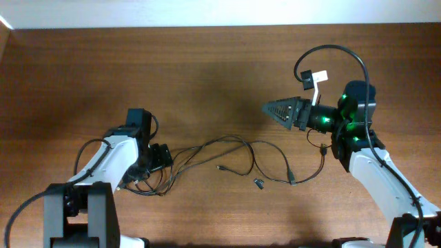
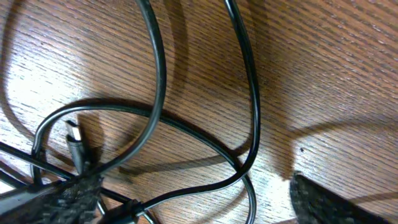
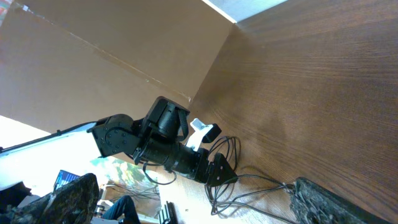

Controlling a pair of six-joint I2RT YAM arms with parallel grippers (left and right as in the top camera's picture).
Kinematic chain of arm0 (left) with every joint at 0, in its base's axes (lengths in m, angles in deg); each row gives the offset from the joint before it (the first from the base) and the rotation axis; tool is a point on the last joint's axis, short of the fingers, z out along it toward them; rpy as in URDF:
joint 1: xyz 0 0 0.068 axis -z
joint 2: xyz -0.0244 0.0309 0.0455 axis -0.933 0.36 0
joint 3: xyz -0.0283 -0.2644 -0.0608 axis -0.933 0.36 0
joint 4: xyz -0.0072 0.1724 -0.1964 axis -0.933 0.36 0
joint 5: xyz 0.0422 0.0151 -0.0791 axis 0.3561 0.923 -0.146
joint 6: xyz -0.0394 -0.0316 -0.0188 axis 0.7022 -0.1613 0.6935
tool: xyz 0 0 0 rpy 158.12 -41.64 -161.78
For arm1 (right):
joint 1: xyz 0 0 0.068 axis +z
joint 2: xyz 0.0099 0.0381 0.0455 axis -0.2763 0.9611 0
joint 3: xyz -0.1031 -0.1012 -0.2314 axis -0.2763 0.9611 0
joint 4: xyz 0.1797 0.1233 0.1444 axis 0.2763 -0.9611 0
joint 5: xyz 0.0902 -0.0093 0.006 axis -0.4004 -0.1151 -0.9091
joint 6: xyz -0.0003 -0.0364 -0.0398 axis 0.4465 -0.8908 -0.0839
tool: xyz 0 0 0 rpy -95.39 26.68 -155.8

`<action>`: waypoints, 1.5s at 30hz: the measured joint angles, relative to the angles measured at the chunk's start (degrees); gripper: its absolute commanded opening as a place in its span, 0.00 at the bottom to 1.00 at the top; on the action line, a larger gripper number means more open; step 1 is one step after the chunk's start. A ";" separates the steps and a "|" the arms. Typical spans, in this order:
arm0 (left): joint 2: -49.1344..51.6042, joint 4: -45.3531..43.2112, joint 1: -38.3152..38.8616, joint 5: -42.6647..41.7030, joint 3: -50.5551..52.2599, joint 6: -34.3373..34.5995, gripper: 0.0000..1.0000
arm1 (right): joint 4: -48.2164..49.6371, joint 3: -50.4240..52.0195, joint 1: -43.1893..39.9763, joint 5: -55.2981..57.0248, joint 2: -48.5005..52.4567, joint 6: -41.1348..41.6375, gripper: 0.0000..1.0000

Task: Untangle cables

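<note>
Several thin black cables point(image 1: 234, 148) lie spread across the middle of the wooden table, bunched at their left end point(image 1: 162, 176). My left gripper point(image 1: 160, 157) is low over that bunch. In the left wrist view the left gripper point(image 2: 199, 205) is open. Looping cables point(image 2: 158, 93) and a small plug point(image 2: 74, 140) lie on the wood between and ahead of its fingers point(image 2: 329, 202). My right gripper point(image 1: 270, 108) hangs open above the table, pointing left, with nothing in it. In the right wrist view the right gripper point(image 3: 199, 208) faces the cables point(image 3: 249, 186) from a distance.
A tiny dark loose piece point(image 1: 259, 184) lies near the table's front, beside a cable plug point(image 1: 291, 180). The left arm point(image 3: 161, 146) shows in the right wrist view. The right arm's own thick cable point(image 1: 331, 52) arcs above it. A brown wall point(image 3: 112, 56) stands at the table's left end.
</note>
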 measured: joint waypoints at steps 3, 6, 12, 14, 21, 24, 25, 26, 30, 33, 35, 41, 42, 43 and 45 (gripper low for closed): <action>0.00 -0.09 0.07 -0.07 0.00 0.07 0.53 | 0.02 0.00 0.00 0.02 0.00 0.00 0.99; 0.00 -0.39 2.03 -0.17 0.48 -0.20 0.55 | 0.02 0.00 0.00 0.00 0.00 0.02 0.99; -0.11 -2.45 6.60 -0.20 1.57 -0.17 0.66 | 0.02 0.00 0.00 0.00 0.00 0.02 0.99; -0.11 -3.04 6.97 -0.20 1.60 -0.17 0.66 | 0.02 0.00 0.00 0.00 0.00 0.02 0.99; -0.28 -4.00 7.08 -0.74 2.03 0.59 0.30 | 0.02 0.00 0.00 0.00 0.00 -0.04 0.99; -1.03 -4.57 7.13 -1.25 3.04 0.96 0.24 | 0.02 0.00 0.00 0.02 0.00 0.02 0.99; -1.27 -4.72 7.13 -1.29 3.30 0.94 0.24 | 0.02 0.00 0.00 0.02 0.00 0.02 0.99; -1.77 -5.20 7.13 -1.40 3.93 0.92 0.22 | 0.02 0.00 0.00 0.02 0.00 0.00 0.99; -2.25 -5.68 7.13 -1.53 4.50 1.18 0.00 | 0.02 0.00 0.00 0.00 0.00 0.00 0.99; -2.36 -5.95 7.15 -1.75 4.52 1.33 0.00 | 0.02 0.00 0.00 0.00 0.00 -0.02 0.99; -2.40 -6.10 7.15 -1.77 4.61 1.33 0.00 | 0.02 0.00 0.00 0.02 0.00 0.00 0.99; -2.73 -7.43 7.06 -1.77 5.05 3.13 0.00 | 0.02 0.00 0.00 0.00 0.00 0.00 0.99; -2.78 -8.44 6.75 -1.90 5.09 4.63 0.00 | 0.02 0.00 0.00 0.02 0.00 -0.04 0.99; -2.75 -9.27 6.23 -1.99 5.09 6.10 0.00 | 0.02 0.00 0.00 0.00 0.00 0.04 0.99; -2.49 -12.17 4.15 -1.51 5.05 11.56 0.00 | 0.00 0.00 0.00 0.00 0.00 -0.04 0.99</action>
